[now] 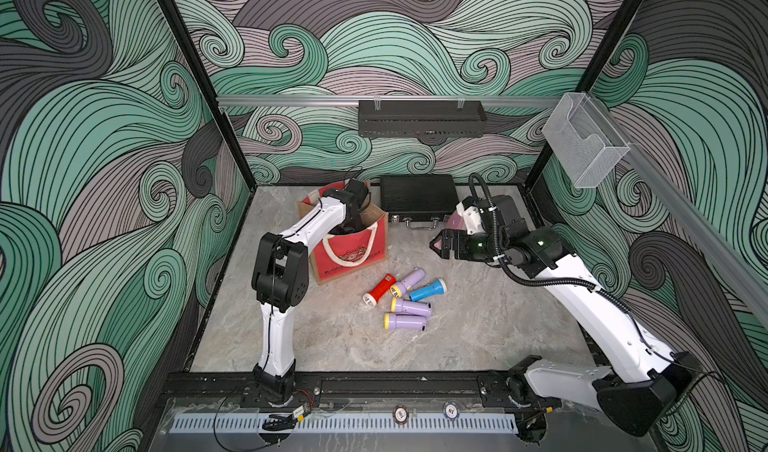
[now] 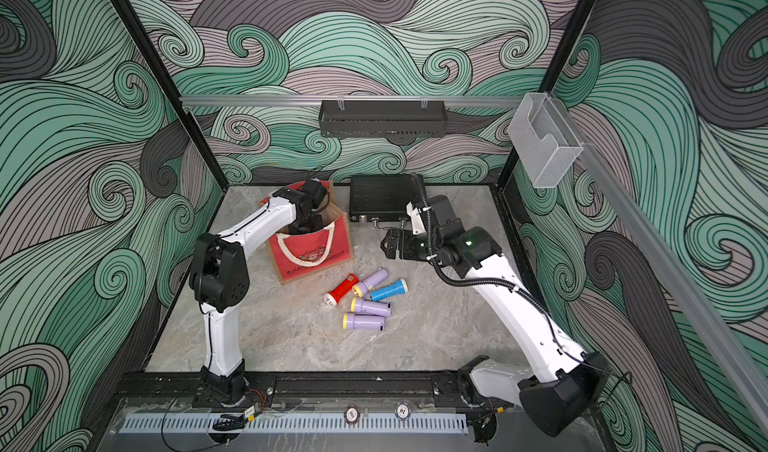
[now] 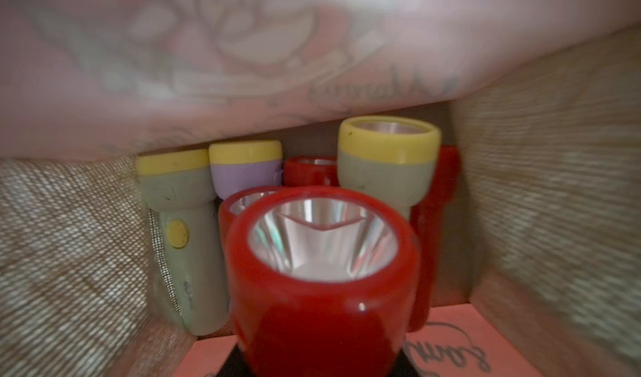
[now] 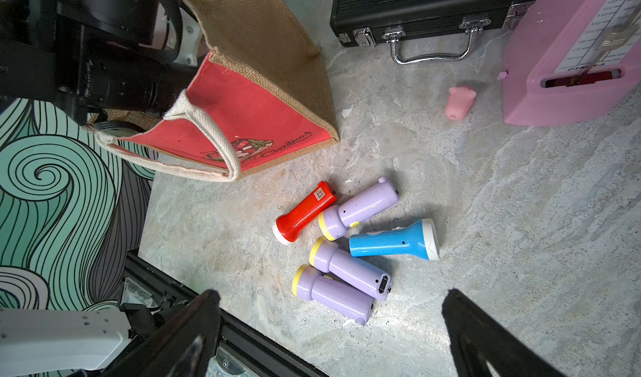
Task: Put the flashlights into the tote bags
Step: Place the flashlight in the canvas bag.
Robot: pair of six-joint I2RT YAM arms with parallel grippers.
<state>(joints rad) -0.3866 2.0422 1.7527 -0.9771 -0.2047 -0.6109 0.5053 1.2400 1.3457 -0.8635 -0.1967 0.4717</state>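
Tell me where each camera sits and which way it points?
Top views: high behind the robot's bases, looking down on the table; left arm and right arm show.
Left wrist: down inside the tote bag, facing packed flashlights; almost no robot shows.
Right wrist: over the table, facing loose flashlights; its open right gripper and the left arm show.
Shared: top and right wrist views both catch bag and loose flashlights.

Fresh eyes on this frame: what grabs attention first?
The left arm reaches into the boxy red-fronted jute tote bag at the back left of the marble-look table; its wrist view shows a shiny red plastic flashlight close up, others upright behind it. In front of the bag five more small plastic flashlights lie clustered: red, blue, three lilac with yellow heads. The right gripper hangs open beyond them.
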